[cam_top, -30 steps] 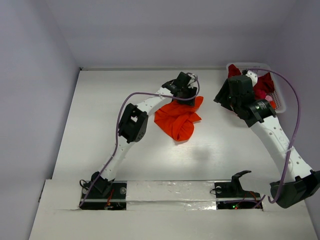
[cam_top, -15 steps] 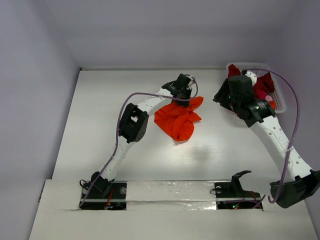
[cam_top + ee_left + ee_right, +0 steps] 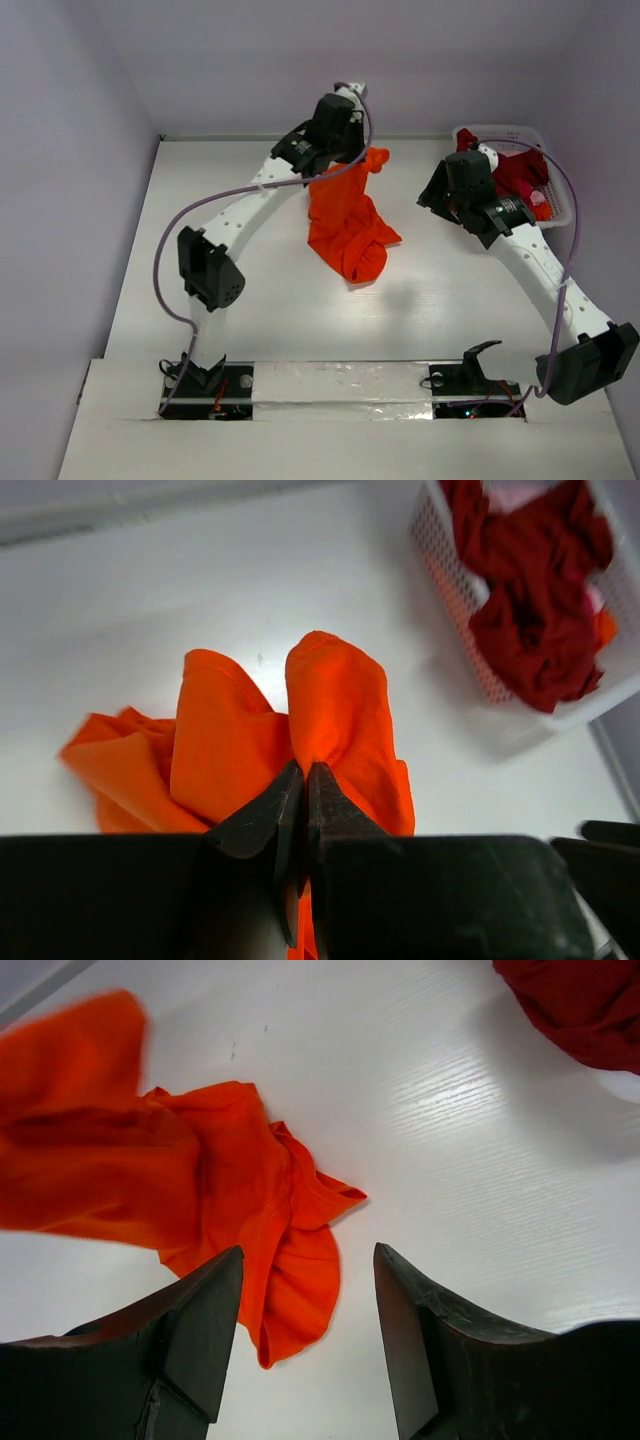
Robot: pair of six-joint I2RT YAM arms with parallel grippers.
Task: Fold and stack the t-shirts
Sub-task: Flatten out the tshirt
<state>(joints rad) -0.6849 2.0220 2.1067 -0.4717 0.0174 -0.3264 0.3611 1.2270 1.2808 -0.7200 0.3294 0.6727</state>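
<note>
Step in hand, as I read it: opening up tee no. 1 before any fold.

- L claw (image 3: pixel 303 770): jaws together, clamped on a pinch of the bright orange cloth t-shirt (image 3: pixel 345 225). Two lobes of cloth bulge either side of the tips in the L wrist view.
- Orange tee sits mid-table toward the far side, left of the basket. Its top hangs from the L claw up off the white table (image 3: pixel 220 230), and its lower part lies in a bunched, twisted heap on the table, nearer.
- R claw (image 3: pixel 308 1252): jaws apart, nothing between them. It hovers over bare table just right of the orange heap, between the tee and the basket, with the heap's near-right flap in front of its tips.
- Dark crimson cloth t-shirt (image 3: pixel 535 590): crumpled in the white latticed plastic basket (image 3: pixel 562 205) at the far right corner, untouched. Something pinkish lies under it; can't tell what.
- Progress: early. Nothing flat, nothing folded, no stack yet.

Next move calls for (judgement):
- A 2nd grip by the R claw on a free edge or corner of the orange tee, apart from the L pinch, so both arms can stretch it and lay it flat.
- Which fold is hem, sleeve or collar can't be told from here; cloth too twisted. A wrong pick likely means another bunch, not a spread.
- Limp cloth, so the lower part will likely drag on the table.
</note>
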